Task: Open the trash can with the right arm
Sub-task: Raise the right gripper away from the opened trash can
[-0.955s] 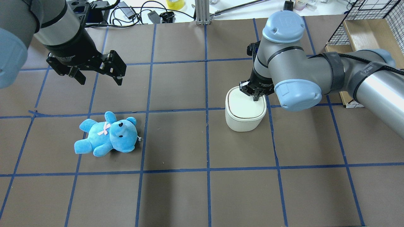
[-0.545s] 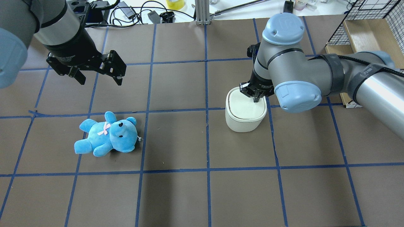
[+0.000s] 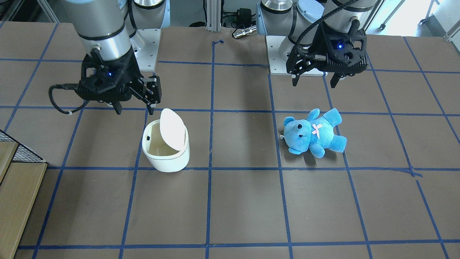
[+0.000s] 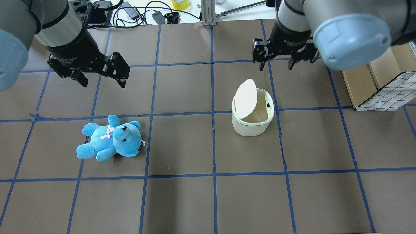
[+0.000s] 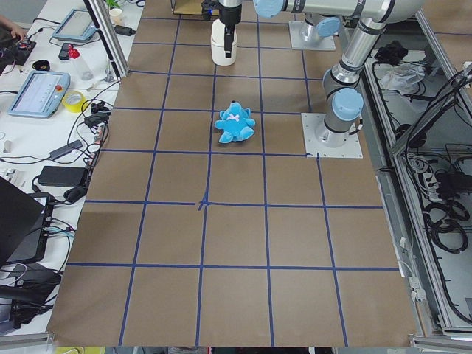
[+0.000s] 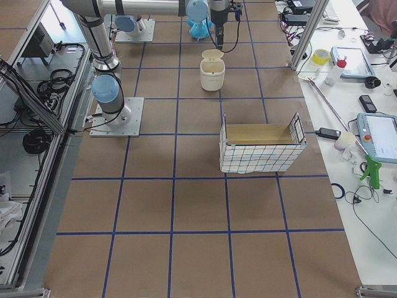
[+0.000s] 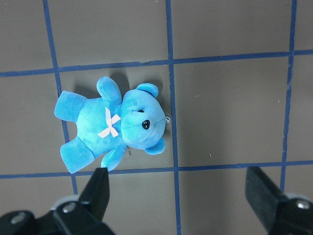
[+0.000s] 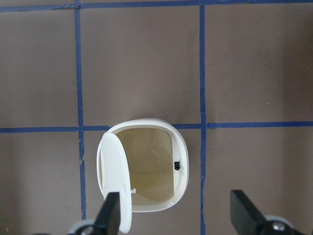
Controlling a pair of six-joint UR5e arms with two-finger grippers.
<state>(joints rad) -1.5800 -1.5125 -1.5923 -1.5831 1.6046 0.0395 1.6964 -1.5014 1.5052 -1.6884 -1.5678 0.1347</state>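
Note:
The white trash can [image 4: 252, 128] stands right of the table's middle with its lid [image 4: 245, 97] tipped up on the can's left side and the inside showing. It also shows in the front view [image 3: 167, 158], the right wrist view [image 8: 182, 161] and the exterior right view [image 6: 211, 73]. My right gripper [image 4: 275, 66] is open and empty, raised above the can, not touching it [image 3: 134, 106]. My left gripper [image 4: 103, 83] is open and empty, hovering above and beyond the blue teddy bear [image 4: 110, 138].
The teddy bear [image 3: 312, 133] lies on its back at the table's left half, seen from above in the left wrist view [image 7: 112, 125]. A wire-mesh basket with a wooden box [image 4: 383, 81] stands at the right edge. Cables and tools lie beyond the far edge.
My right gripper was shut with its tips pressing on the closed lid. It has since lifted almost straight up and opened. The lid has swung up. The left arm has not moved.

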